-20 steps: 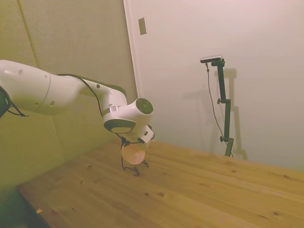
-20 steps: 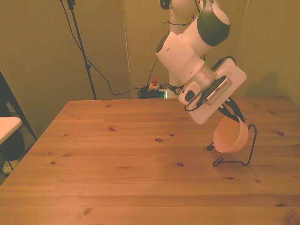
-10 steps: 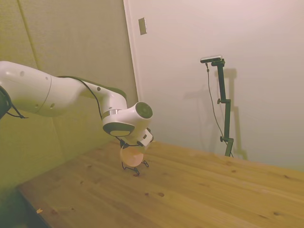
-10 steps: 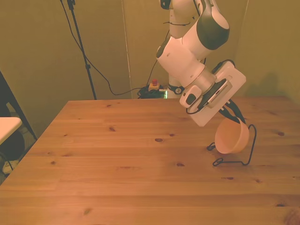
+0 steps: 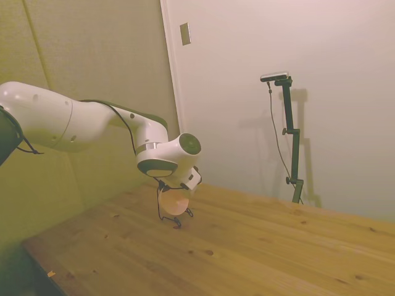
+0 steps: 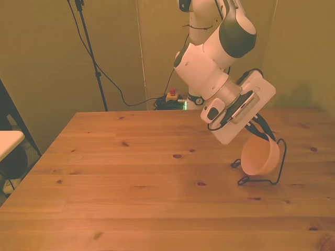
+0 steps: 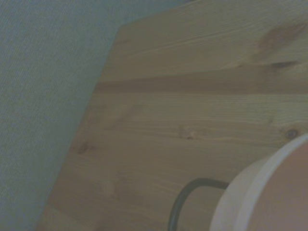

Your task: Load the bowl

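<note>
Compared with a second ago, the small round pale peach-pink bowl (image 6: 258,158) sits slightly lower and further toward the front view's right, tilted inside the thin black wire rack (image 6: 277,166) at the right middle of the frame. The wooden bench (image 6: 131,178) lies bare across the left and foreground. The white arm's end effector (image 6: 260,133) is at the bowl's rim; it grips the bowl.
</note>
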You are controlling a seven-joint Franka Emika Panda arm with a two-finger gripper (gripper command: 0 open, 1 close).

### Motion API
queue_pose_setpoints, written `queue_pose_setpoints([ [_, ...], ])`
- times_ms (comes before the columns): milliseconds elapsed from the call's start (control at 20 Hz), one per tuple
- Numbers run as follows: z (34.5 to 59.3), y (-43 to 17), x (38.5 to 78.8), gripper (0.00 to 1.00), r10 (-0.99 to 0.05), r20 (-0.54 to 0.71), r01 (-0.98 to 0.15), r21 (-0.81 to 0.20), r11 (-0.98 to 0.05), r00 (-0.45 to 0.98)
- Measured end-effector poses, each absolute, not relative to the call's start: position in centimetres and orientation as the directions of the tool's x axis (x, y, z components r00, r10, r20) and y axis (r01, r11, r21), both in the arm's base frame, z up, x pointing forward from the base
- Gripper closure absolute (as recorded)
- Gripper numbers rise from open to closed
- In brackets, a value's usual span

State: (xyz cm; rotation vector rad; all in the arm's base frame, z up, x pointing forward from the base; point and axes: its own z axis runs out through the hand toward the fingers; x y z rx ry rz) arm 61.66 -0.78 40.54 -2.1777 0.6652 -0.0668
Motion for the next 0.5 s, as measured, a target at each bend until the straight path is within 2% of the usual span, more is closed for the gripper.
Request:
queue_pose_setpoints([
  [500,39.97,-0.5,62.08,1.0,-0.479,-0.182,-0.437,-0.748,-0.5,0.859],
])
